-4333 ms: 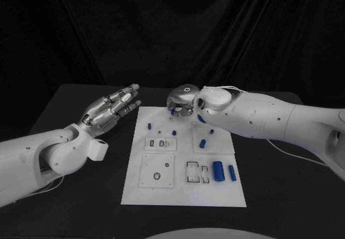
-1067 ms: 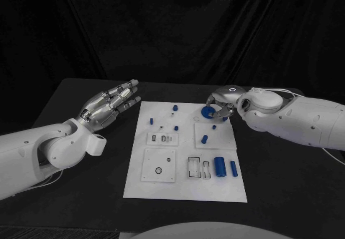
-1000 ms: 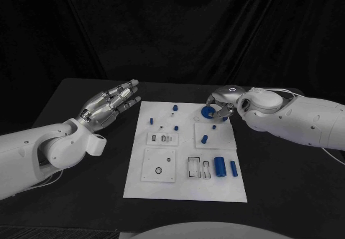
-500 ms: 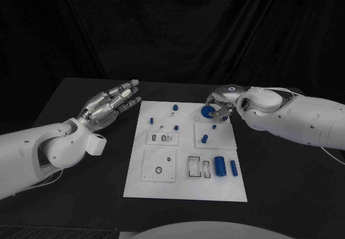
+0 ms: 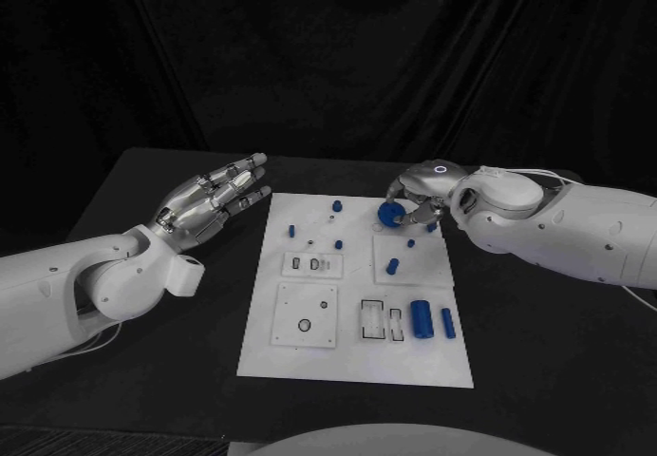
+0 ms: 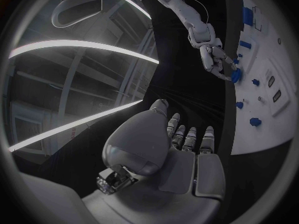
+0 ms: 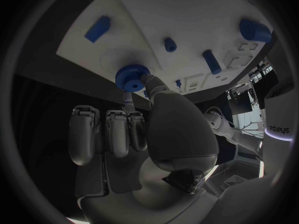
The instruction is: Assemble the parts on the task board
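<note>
Taking the task board (image 5: pixel 359 356) as the landmark and starting at its near edge: two blue cylinders (image 5: pixel 433 320) lie side by side at the near right, long axes running near-to-far, beside a pair of rectangular slots (image 5: pixel 382 320); a square panel with an oval hole (image 5: pixel 304 317) sits toward the near left. Past mid-board a short blue peg (image 5: pixel 392 266) lies on the right-hand panel, and small blue pegs stand at the far left (image 5: pixel 290 229) and far middle (image 5: pixel 335 204). At the far right corner the right hand (image 5: pixel 416 198) pinches a blue toothed gear (image 5: pixel 392 215) between thumb and fingertip — the right wrist view shows the gear (image 7: pixel 130 77) held flat-faced just to the side of a faint ring marked on the white surface, the remaining fingers folded back. That ring lies to the near left of the gear, so the coming move looks like a sideways reach, not a straight descent, with the gear's axis pointing into the board. The left hand (image 5: pixel 205 203) hangs off the board's far left edge, fingers spread, holding nothing — clearly the farther hand from the gear. Compared with a few seconds ago, the right hand has moved from the board's far middle to its far right corner, now carrying the gear; the left hand has barely shifted.
</note>
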